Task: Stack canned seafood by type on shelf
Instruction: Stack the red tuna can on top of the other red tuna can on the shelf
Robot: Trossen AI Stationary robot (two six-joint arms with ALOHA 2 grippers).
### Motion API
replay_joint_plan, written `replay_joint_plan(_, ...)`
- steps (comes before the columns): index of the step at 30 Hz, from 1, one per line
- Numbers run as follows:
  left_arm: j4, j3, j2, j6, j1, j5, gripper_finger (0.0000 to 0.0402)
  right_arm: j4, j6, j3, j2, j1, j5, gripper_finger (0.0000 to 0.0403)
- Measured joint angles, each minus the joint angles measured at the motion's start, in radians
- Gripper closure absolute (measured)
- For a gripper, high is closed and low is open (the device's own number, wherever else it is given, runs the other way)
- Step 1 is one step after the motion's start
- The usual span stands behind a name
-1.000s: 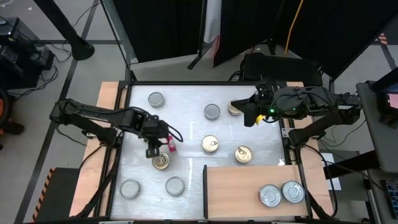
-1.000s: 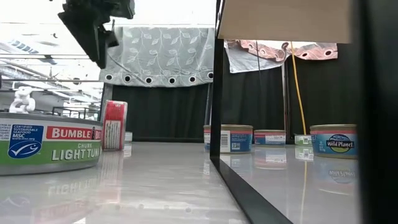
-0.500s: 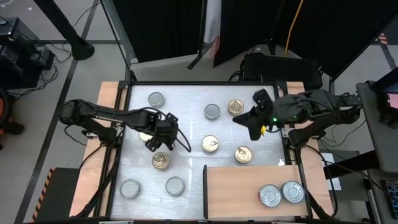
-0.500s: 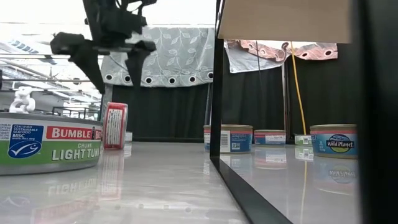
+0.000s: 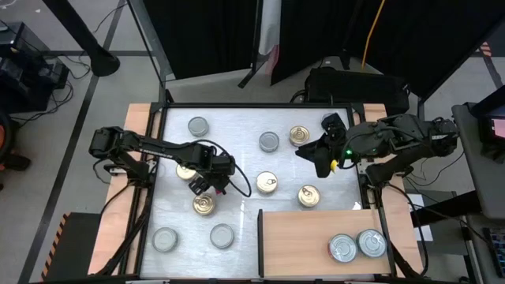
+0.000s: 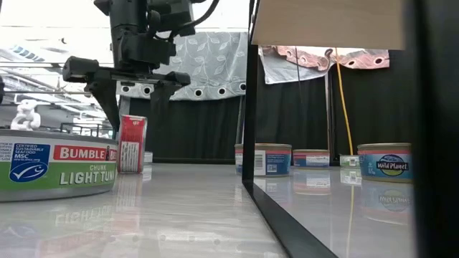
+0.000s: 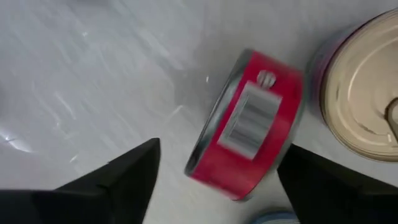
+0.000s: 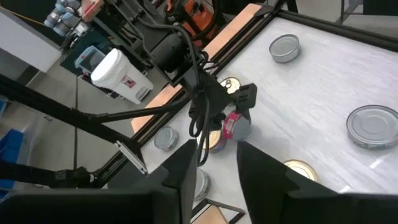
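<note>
Shelf (image 5: 308, 237): holds two silver-topped tins (image 5: 357, 245) at its right end; the other canned seafood lies scattered on the white table (image 5: 237, 158). My left gripper (image 5: 207, 186) has shifted from beside the red tin (image 7: 249, 140) to directly above it, jaws now spread wide on either side of it without touching. That tin stands on its edge, just beside a gold-topped tin (image 7: 364, 106); it probably needs righting before stacking. My right gripper (image 5: 319, 160) has drawn back from the gold-topped tin (image 5: 298, 136) at the table's far side, jaws slightly parted and empty.
</note>
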Motion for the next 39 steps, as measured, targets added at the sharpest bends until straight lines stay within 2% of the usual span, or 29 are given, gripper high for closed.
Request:
replay_joint_plan(8, 0.014, 0.0, -0.003, -0.009, 0.0, 0.015, 0.0247, -0.011, -0.003, 0.0, -0.001, 0.001, -0.001, 0.0279)
replay_joint_plan(12, 0.018, 0.001, -0.003, -0.028, 0.0, 0.051, 0.0301, -0.011, -0.007, 0.0, -0.001, 0.001, -0.001, 0.028)
replay_joint_plan(19, 0.01, 0.001, -0.003, -0.147, 0.0, 0.048, 0.0332, -0.027, -0.007, 0.0, -0.001, 0.001, -0.001, 0.0279)
replay_joint_plan(23, -0.044, 0.027, -0.003, -0.294, 0.0, 0.047, 0.0334, -0.06, 0.078, 0.0, -0.001, 0.001, -0.003, 0.0279)
replay_joint_plan(25, -0.096, 0.062, -0.003, -0.414, 0.0, 0.066, 0.0334, -0.101, 0.138, 0.0, 0.003, 0.002, -0.006, 0.0279)
replay_joint_plan(27, -0.128, 0.096, -0.003, -0.577, 0.001, 0.144, 0.0334, -0.154, 0.192, 0.0, 0.01, 0.002, -0.007, 0.0279)
replay_joint_plan(29, -0.082, 0.109, -0.013, -0.782, -0.004, 0.26, 0.0334, -0.191, 0.227, 0.0, 0.017, 0.001, -0.007, 0.0279)
replay_joint_plan(31, -0.002, 0.104, -0.016, -0.939, -0.039, 0.302, 0.0334, -0.206, 0.237, 0.0, 0.022, 0.001, 0.01, 0.0279)
replay_joint_plan(36, 0.175, 0.076, 0.004, -1.083, -0.16, 0.251, 0.0353, -0.174, 0.237, 0.0, 0.032, -0.007, 0.098, 0.0279)
replay_joint_plan(39, 0.202, 0.072, 0.016, -1.125, -0.207, 0.167, 0.038, -0.168, 0.231, 0.0, 0.034, -0.008, 0.102, 0.0279)
